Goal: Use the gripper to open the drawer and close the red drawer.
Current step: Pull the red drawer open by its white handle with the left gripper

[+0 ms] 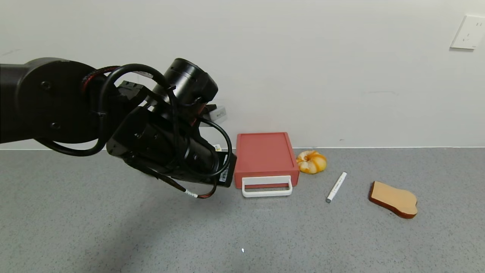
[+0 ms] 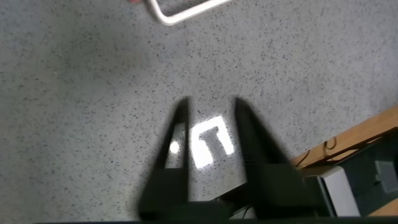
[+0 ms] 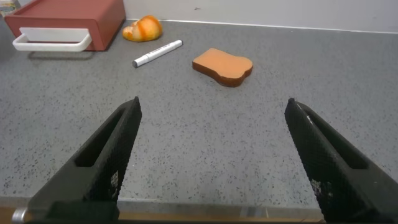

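The salmon-red drawer (image 1: 265,156) stands against the wall at the back of the grey counter, and looks pushed in. Its white loop handle (image 1: 267,186) faces me. My left gripper (image 1: 224,173), black with looping cables and a barcode label, hangs just left of the drawer's front corner, above the counter. In the left wrist view its fingers (image 2: 211,106) are a little apart with nothing between them, and a corner of the handle (image 2: 186,9) lies beyond the tips. My right gripper (image 3: 212,104) is wide open and empty near the counter's front edge; the drawer (image 3: 68,18) is far from it.
An orange-yellow bun (image 1: 311,162) lies right of the drawer. A white marker (image 1: 336,187) and a brown bread slice (image 1: 394,199) lie farther right. A wall socket (image 1: 468,32) is at the upper right. The counter's wooden edge (image 2: 354,137) shows in the left wrist view.
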You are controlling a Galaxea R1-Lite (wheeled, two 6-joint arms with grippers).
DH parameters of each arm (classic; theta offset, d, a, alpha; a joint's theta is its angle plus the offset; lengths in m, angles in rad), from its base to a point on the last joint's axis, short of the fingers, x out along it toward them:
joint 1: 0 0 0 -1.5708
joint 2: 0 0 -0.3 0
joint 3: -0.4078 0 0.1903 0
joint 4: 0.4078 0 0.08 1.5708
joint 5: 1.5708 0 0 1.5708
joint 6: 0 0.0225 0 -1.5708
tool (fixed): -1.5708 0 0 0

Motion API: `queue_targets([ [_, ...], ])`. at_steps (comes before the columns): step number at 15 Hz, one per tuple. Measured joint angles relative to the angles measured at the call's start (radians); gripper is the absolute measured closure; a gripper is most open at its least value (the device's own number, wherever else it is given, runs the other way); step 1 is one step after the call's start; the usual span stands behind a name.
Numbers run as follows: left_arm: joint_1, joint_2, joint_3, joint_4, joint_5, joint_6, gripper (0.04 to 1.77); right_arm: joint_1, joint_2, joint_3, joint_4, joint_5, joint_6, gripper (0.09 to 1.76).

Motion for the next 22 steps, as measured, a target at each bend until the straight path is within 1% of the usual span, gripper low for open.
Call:
queue_targets([
  [1,-0.001,0.013,-0.013,0.001,-0.004,-0.017,1.7,0.0,0.0,0.0,0.0,0.0,0.0,0.15],
  [3,-0.003,0.047,-0.046,0.007,-0.005,-0.063,1.7,0.0,0.0,0.0,0.0,0.0,0.0,0.15],
  [4,-0.006,0.071,-0.071,0.028,-0.006,-0.092,1.7,0.0,0.0,0.0,0.0,0.0,0.0,0.15],
  [7,-0.022,0.163,-0.185,0.106,-0.005,-0.213,1.7,0.0,0.0,0.0,0.0,0.0,0.0,0.15],
  [8,-0.028,0.195,-0.219,0.119,-0.006,-0.237,1.7,0.0,0.0,0.0,0.0,0.0,0.0,0.15],
  [11,-0.041,0.284,-0.286,0.117,-0.024,-0.246,1.7,0.0,0.0,0.0,0.0,0.0,0.0,0.15],
  [13,-0.043,0.333,-0.317,0.069,-0.078,-0.242,1.7,0.0,0.0,0.0,0.0,0.0,0.0,0.15],
  [14,-0.042,0.354,-0.323,0.035,-0.088,-0.241,1.7,0.0,0.0,0.0,0.0,0.0,0.0,0.15],
  [20,-0.03,0.469,-0.328,-0.143,-0.086,-0.255,1.7,0.0,0.0,0.0,0.0,0.0,0.0,0.15],
  [22,-0.029,0.494,-0.327,-0.175,-0.067,-0.271,1.7,0.0,0.0,0.0,0.0,0.0,0.0,0.15],
])
